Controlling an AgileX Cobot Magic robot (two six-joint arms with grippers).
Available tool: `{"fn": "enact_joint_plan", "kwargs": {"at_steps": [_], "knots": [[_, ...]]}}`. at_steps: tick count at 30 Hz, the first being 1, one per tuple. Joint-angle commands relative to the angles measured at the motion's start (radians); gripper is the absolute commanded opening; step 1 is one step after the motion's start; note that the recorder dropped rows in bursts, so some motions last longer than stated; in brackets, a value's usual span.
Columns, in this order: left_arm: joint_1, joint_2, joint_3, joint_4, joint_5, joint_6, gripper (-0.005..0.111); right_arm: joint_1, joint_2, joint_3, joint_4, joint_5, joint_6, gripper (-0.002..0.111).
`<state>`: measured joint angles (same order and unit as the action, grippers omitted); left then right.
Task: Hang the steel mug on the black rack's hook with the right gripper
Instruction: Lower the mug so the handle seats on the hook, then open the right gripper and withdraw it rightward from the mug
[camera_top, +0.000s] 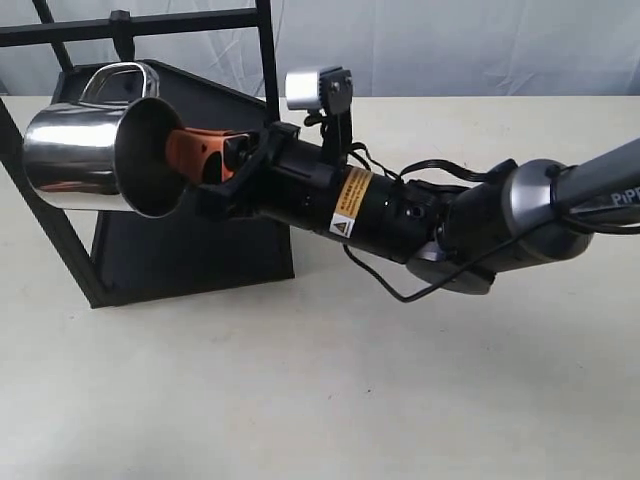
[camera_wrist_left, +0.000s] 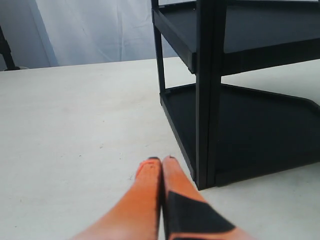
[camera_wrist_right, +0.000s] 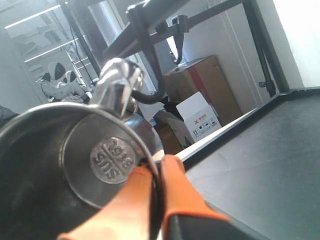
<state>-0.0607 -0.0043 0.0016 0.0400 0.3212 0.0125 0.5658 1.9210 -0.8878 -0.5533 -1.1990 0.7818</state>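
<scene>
A pale bench (camera_top: 330, 400) stands before a white curtain. The right tool (camera_top: 190, 155) pinches the steel mug's (camera_top: 85, 150) rim, one orange finger (camera_wrist_right: 130, 200) inside, holding the mug sideways in the air against the black rack (camera_top: 190, 240), its handle (camera_top: 115, 80) just under the crossbar (camera_top: 130, 28) near the hook (camera_wrist_right: 179, 47). The left tool (camera_wrist_left: 161, 165) is pressed together, low over the bench beside the rack's post (camera_wrist_left: 205, 100).

Exterior looks down; wrist views share the black rack (camera_wrist_left: 240, 100).
</scene>
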Motion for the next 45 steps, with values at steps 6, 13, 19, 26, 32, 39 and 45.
{"fn": "enact_joint_plan", "kwargs": {"at_steps": [6, 13, 19, 26, 32, 39, 45], "knots": [[-0.002, 0.004, -0.002, 0.001, -0.008, -0.004, 0.0, -0.019, 0.05, -0.005, -0.01, -0.022, -0.004, -0.001], [-0.002, 0.004, -0.002, 0.001, -0.008, -0.004, 0.0, -0.019, 0.076, -0.005, -0.01, -0.022, -0.004, -0.001], [-0.002, 0.004, -0.002, 0.001, -0.008, -0.004, 0.0, -0.019, 0.076, -0.005, -0.01, -0.022, 0.005, -0.001], [-0.002, 0.004, -0.002, 0.001, -0.008, -0.004, 0.0, -0.019, 0.076, -0.005, -0.014, -0.022, 0.005, 0.041], [-0.002, 0.004, -0.002, 0.001, -0.008, -0.004, 0.0, -0.019, 0.074, -0.005, -0.016, -0.022, 0.007, 0.047], [-0.002, 0.004, -0.002, 0.001, -0.008, -0.004, 0.0, -0.027, 0.05, -0.005, 0.0, -0.022, 0.007, 0.047], [-0.002, 0.004, -0.002, 0.001, -0.008, -0.004, 0.0, -0.074, 0.032, 0.034, 0.004, -0.022, 0.007, 0.047]]}}
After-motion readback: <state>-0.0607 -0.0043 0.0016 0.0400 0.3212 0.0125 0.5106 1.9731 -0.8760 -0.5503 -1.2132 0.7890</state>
